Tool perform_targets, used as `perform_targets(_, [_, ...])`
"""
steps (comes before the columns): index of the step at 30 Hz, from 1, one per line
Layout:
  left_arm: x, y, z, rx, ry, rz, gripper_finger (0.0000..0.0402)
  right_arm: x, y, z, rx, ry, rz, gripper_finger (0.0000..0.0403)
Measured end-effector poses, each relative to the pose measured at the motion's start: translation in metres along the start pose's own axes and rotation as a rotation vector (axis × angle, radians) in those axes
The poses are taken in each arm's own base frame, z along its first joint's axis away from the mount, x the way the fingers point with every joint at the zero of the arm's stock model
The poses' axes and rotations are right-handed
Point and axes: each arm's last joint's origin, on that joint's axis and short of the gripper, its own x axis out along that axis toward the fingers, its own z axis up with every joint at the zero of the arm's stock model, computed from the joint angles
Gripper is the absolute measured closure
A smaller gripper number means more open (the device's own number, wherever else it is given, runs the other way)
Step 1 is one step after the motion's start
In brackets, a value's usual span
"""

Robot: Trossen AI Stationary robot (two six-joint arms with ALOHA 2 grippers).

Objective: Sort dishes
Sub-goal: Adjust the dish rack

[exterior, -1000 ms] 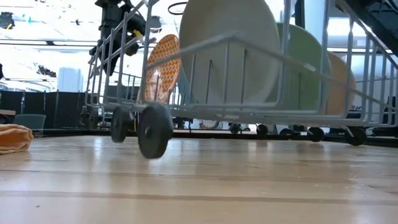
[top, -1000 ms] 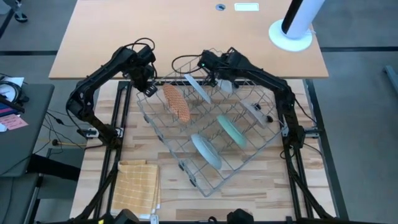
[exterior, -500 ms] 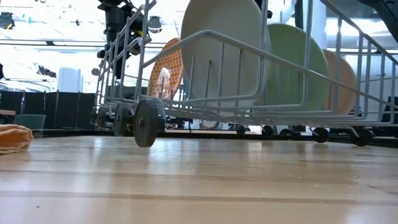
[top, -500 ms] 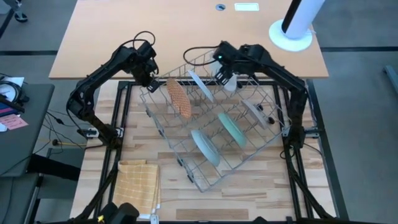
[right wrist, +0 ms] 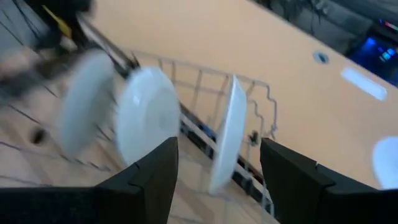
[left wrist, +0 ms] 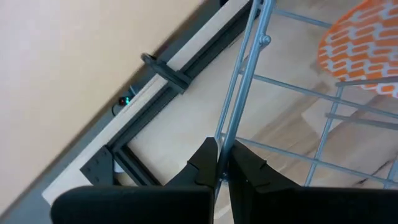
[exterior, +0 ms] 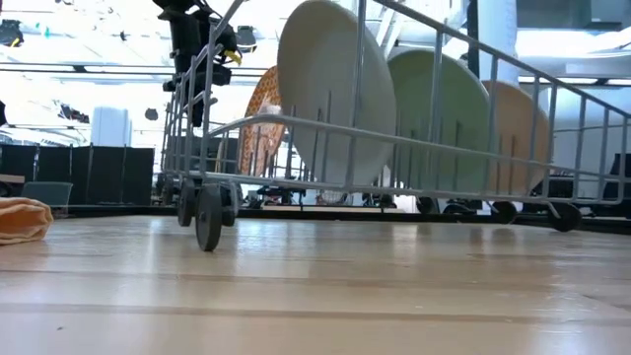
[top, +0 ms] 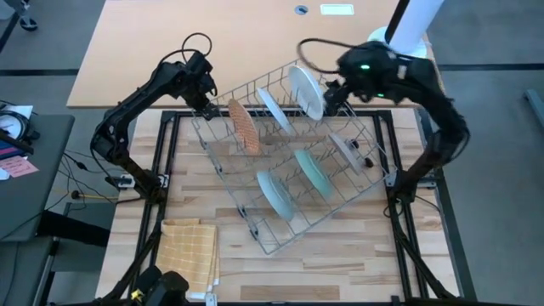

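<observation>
While the left gripper (top: pixel 206 109) has its jaws clamped on the far corner rim of the wire rack (top: pixel 255 223), the right gripper (top: pixel 331 92) holds its jaws wide beside a white plate (top: pixel 305 91) at the rack's far edge; other plates stand inside it.

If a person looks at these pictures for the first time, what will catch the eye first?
The tilted wire rack in the table's middle, with plates standing on edge in it, strikes first; the orange plate near its far left corner stands out most. The left claw is shut on a rack wire at that corner. The right claw is at the far edge, beside a white plate that sits high at the rack's rim.
</observation>
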Motion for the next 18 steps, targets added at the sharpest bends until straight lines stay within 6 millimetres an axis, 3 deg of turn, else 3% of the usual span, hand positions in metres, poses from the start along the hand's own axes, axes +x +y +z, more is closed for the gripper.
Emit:
perform_targets(5, [0.018,-0.001,0.002,-0.002,0.086,-0.017,0.0395,-0.040,-0.004,0.000,0.119,-0.141,0.083,0.0177])
perform_targets(9, [0.030,-0.004,0.005,0.005,0.131,-0.036,0.0394,-0.060,-0.007,-0.002,0.180,-0.200,0.132,0.0177])
perform_targets(18, [0.047,-0.007,0.009,0.015,0.186,-0.051,0.0393,-0.069,-0.006,-0.004,0.176,-0.221,0.159,0.0177])
